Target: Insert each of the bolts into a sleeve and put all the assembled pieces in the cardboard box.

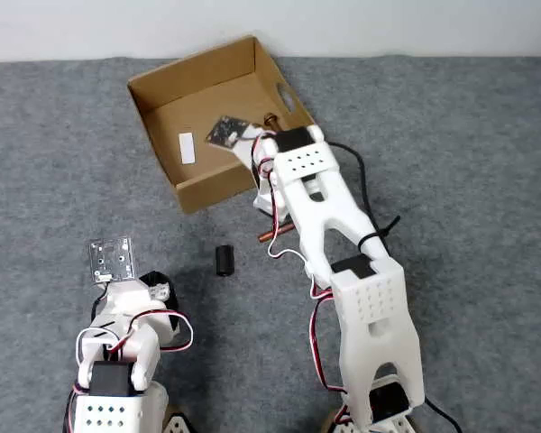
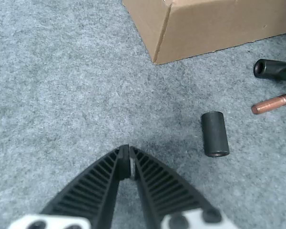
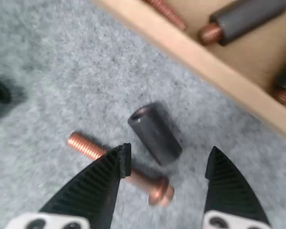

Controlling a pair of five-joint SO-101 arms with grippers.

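On the grey carpet a black sleeve point(image 3: 155, 133) lies next to a copper bolt point(image 3: 86, 146), close outside the cardboard box point(image 3: 195, 52). My right gripper point(image 3: 169, 160) hangs open just above them, one finger over the bolt's shank. Inside the box lie assembled pieces point(image 3: 248, 16), bolts in sleeves. A second loose sleeve point(image 2: 215, 133) lies on its side farther out from the box point(image 1: 207, 81), also seen as sleeve point(image 1: 224, 260). My left gripper point(image 2: 128, 155) is shut on nothing, low over bare carpet a short way from that sleeve.
The right arm point(image 1: 329, 207) stretches over the box's near corner and hides the head end of the bolt point(image 1: 270, 234). A white label point(image 1: 187, 147) lies on the box floor. Open carpet lies left of the box and to the far right.
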